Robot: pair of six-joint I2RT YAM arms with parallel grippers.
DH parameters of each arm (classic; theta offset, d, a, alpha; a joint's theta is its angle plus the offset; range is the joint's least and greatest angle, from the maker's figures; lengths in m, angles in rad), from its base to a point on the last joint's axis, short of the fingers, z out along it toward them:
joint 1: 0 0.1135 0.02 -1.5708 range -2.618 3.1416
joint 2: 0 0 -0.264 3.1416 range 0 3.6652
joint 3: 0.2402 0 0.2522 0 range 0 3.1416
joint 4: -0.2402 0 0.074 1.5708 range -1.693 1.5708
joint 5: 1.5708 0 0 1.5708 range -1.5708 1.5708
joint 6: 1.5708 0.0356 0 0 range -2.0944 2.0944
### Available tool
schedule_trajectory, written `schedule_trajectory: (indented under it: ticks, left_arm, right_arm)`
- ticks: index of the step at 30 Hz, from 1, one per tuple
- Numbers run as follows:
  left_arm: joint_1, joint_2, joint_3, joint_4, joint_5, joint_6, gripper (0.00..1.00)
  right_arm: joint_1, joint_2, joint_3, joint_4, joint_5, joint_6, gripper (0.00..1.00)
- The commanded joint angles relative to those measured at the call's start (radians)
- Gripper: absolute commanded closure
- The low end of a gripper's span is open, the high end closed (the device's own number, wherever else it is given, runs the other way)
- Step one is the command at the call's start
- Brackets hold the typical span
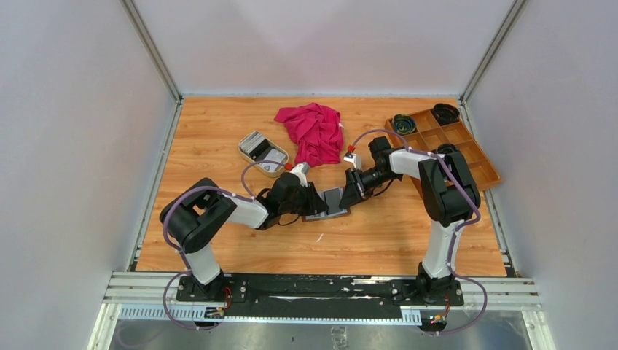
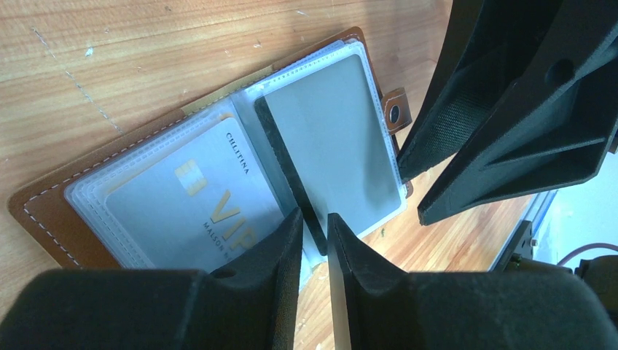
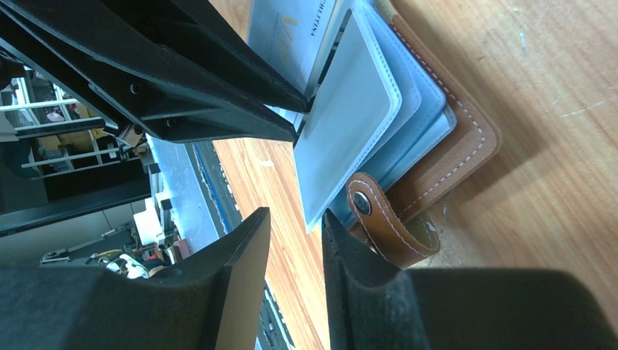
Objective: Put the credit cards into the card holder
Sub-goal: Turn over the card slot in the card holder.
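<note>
The card holder (image 1: 334,205), brown leather with clear sleeves, lies open on the table between both grippers. In the left wrist view a light VIP card (image 2: 189,211) sits in its left sleeve and a grey card (image 2: 335,138) in its right sleeve. My left gripper (image 2: 313,219) is a little open at a thin dark card (image 2: 284,157), on edge at the fold. My right gripper (image 3: 295,219) is open, jaws a little apart, at the holder's outer edge beside the snap tab (image 3: 386,226). A sleeve corner lies next to its inner finger. More cards lie in the beige dish (image 1: 246,149).
A red cloth (image 1: 313,131) lies at the back centre. A wooden compartment tray (image 1: 466,157) with dark round items stands at the back right. Both arms meet at the table's middle; grey walls enclose the sides and the back.
</note>
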Motion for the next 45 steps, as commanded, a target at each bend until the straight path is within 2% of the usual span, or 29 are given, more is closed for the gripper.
schedule_trajectory:
  ticks: [1,4,18,28,42,45]
  left_arm:
    - [0.007,0.019,-0.013,0.007,0.016,-0.01,0.74]
    - [0.008,0.012,-0.013,0.02,0.029,-0.019,0.72]
    - [0.04,0.028,-0.067,0.238,0.103,-0.143,0.29]
    - [0.057,0.091,-0.052,0.317,0.139,-0.183,0.21]
    - [0.073,0.14,-0.035,0.329,0.149,-0.203,0.21]
    - [0.076,0.149,-0.037,0.341,0.149,-0.212,0.25]
  right_arm:
    - [0.015,0.002,0.019,-0.013,-0.055,0.0,0.65]
    - [0.022,-0.003,0.02,-0.013,-0.072,-0.004,0.65]
    - [0.048,-0.014,0.034,-0.013,-0.11,-0.02,0.66]
    - [0.07,0.007,0.059,-0.012,-0.131,-0.019,0.66]
    - [0.095,0.08,0.089,-0.004,-0.161,0.006,0.66]
    - [0.097,0.087,0.094,0.004,-0.162,0.013,0.66]
